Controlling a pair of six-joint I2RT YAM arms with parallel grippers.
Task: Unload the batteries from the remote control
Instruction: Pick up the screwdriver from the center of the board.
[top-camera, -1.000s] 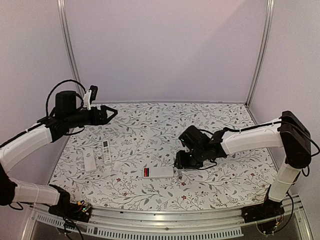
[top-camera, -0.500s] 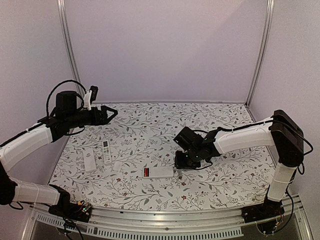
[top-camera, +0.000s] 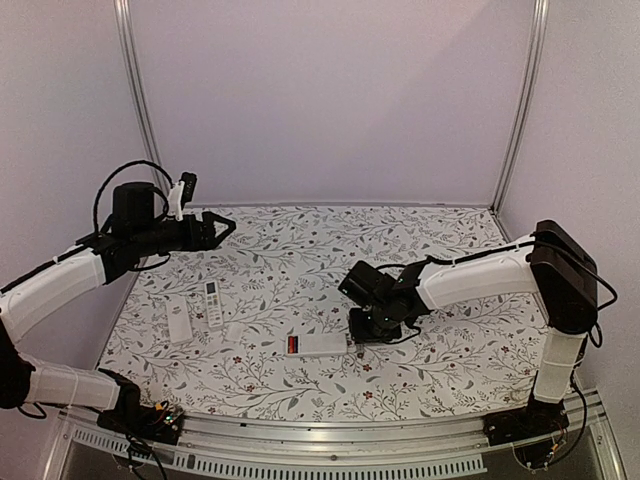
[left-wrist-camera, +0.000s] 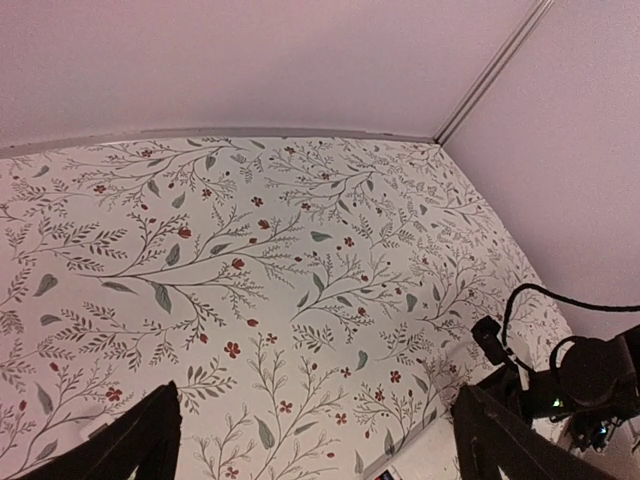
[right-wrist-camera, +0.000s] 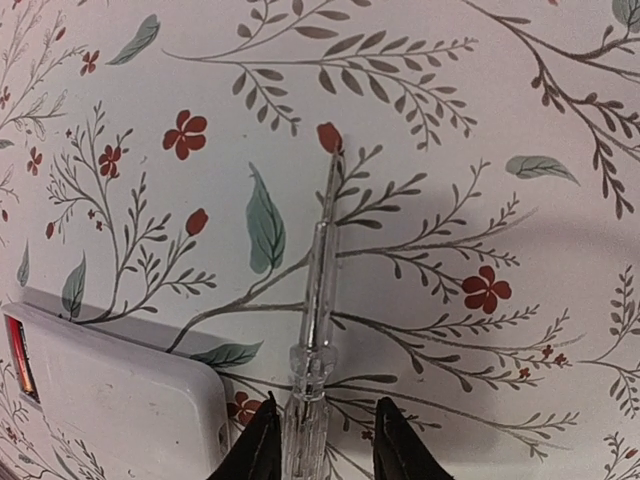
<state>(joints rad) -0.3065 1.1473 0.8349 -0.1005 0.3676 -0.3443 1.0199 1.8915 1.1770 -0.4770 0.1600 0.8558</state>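
Red battery (right-wrist-camera: 12, 355) seated in the end of the white remote (right-wrist-camera: 110, 400), lying flat on the floral table (top-camera: 300, 250) front of centre; clear stick tool (right-wrist-camera: 318, 290) just beside its corner; right gripper (right-wrist-camera: 325, 412) low over that tool's thick end, jaws narrowed either side, a gap showing on one side; left gripper (left-wrist-camera: 318, 440) raised far left, spread wide, empty; small remote (top-camera: 214, 302) and another (top-camera: 180, 325) beneath.
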